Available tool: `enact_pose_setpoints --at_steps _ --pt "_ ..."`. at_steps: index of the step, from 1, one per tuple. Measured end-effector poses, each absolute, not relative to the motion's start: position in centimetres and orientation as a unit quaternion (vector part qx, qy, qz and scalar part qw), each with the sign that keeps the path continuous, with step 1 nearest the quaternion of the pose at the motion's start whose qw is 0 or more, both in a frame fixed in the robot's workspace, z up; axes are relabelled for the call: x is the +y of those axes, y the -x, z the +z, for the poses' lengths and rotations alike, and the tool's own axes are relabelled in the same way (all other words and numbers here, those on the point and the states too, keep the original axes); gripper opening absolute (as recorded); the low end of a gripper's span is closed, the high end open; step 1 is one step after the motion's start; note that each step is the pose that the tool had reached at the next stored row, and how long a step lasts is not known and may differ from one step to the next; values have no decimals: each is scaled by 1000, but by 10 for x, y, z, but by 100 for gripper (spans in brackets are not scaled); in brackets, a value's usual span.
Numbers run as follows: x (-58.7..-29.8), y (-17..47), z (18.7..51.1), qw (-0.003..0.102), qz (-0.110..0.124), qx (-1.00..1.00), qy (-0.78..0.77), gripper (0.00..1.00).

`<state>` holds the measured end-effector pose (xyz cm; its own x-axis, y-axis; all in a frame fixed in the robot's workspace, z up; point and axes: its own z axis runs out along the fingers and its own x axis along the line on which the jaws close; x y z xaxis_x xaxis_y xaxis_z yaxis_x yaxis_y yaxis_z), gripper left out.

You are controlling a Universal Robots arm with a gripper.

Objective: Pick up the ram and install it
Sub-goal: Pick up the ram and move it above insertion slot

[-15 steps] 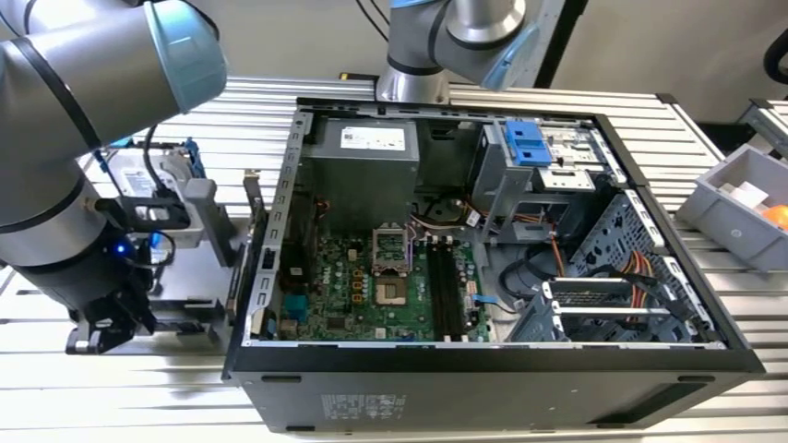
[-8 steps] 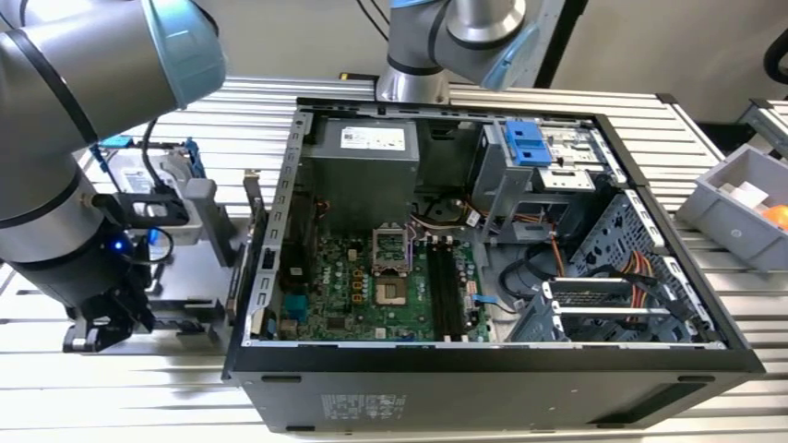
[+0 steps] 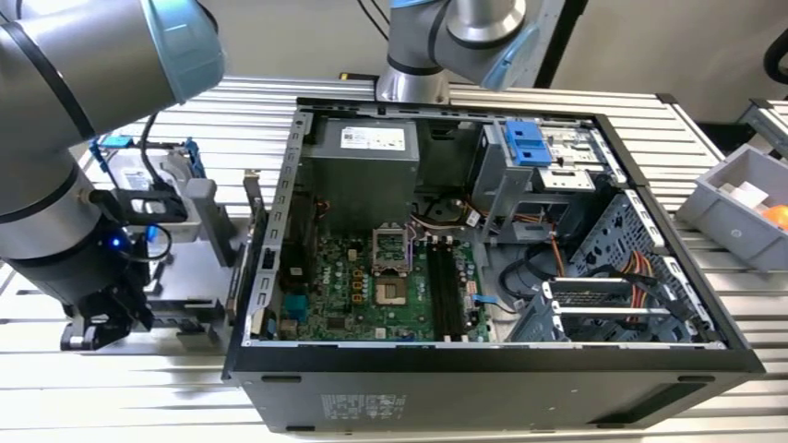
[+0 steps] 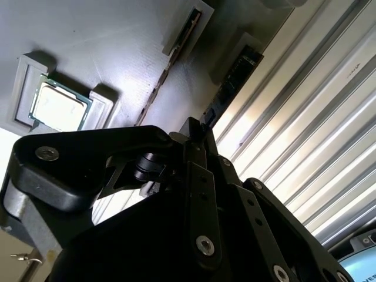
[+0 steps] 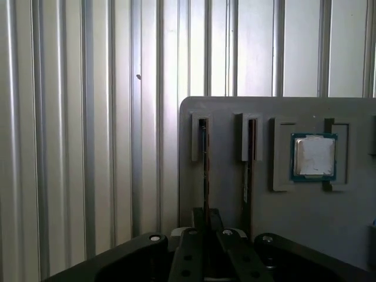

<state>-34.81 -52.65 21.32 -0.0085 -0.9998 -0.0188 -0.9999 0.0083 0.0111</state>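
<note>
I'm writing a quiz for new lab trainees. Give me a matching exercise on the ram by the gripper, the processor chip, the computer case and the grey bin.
1 ram by the gripper
2 processor chip
3 computer case
4 grey bin

A open, motherboard showing
B on edge in a slot of the grey holder
C at the exterior view's far right
D flat in a recess of the grey holder

Pairs: 1-B, 2-D, 3-A, 4-C

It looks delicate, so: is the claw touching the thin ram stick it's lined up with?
Cannot tell. In the first wrist view the claw sits at the end of the ram stick, but its own body hides any contact or gap.
</note>
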Motion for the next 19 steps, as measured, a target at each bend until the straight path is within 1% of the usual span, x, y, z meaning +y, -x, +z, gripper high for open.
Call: enact_pose_setpoints --at_steps 19 --pt "-526 348 220 3 11 710 704 0"
